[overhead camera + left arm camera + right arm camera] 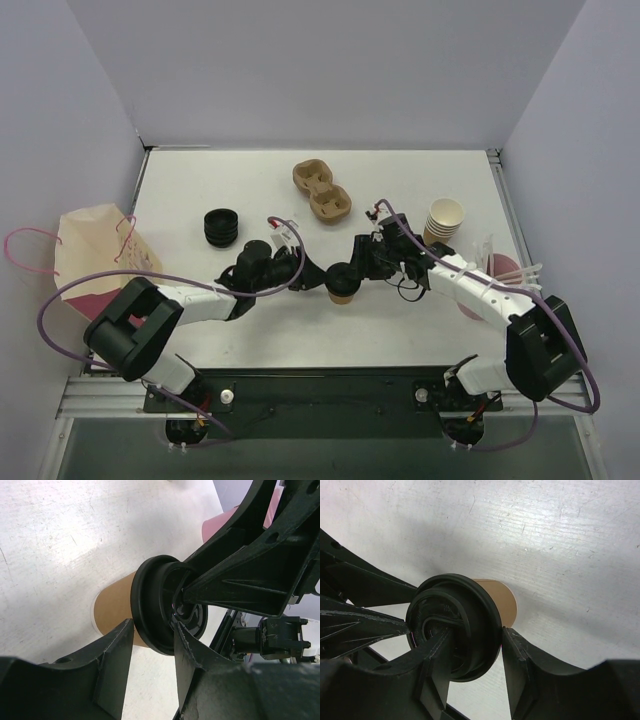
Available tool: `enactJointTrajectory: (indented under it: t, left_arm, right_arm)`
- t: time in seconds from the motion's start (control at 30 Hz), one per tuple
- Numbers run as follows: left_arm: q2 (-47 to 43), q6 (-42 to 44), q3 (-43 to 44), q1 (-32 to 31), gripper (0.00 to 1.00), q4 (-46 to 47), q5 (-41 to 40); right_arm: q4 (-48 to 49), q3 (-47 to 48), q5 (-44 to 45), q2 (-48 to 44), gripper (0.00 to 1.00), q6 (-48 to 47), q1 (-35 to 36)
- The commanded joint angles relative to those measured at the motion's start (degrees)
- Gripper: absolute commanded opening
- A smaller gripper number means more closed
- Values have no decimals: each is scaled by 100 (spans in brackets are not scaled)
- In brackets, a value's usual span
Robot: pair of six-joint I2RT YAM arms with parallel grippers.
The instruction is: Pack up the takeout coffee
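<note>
Near the middle of the counter (190, 180), between the two arms: coffee cup (343, 288), brown paper, black lid (339, 274) on. Its base is on the counter; whether it stands straight or leans slightly cannot be told.

Left fingers (117, 665) reach in from the left side. One tip sits against the cup wall just under the lid's rim, the other lies on the lid's top face. The rim fills the space between them, so they read as clenched on the lid's edge.

Right fingers (517, 662) come in from the opposite side. One crosses the lid's recessed top, the other presses the outside of the rim where it meets the brown wall. They too are clamped on the rim. In the left wrist view, the right fingers' tips meet the edge of the lid.

Elsewhere on the counter:
- brown pulp cup carrier (322, 192), behind the cup, apart from it
- stack of black lids (222, 226), back left
- stack of paper cups (444, 220), back right, beside the right arm
- paper bag (95, 245) with pink handles, at the left edge
</note>
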Motion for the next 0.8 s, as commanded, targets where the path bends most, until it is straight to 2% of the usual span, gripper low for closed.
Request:
enactJointTrajectory:
  t: [0.0,0.2,0.43,0.6,0.77]
  left_arm:
    - [302,439,-573,-45,46,-1272,-674]
    - [381,342,-749,-150,46,-1087,-736]
    - [250,307,-522,-168,46,-1157,-569]
    - [-215,456,41,-168,49,-1850,-499]
    - [-533,851,997,-124,53,-2842,-674]
  right_arm:
    - [-679,-575,569,258,40,-181,31]
    - [-152,-1120,526,231,37,-84,31]
    - [-168,-937,438,135,37,-14,22]
    - [-493,-279,271,-128,38,21,22]
    - [-792,258,262,-199,38,-40,22]
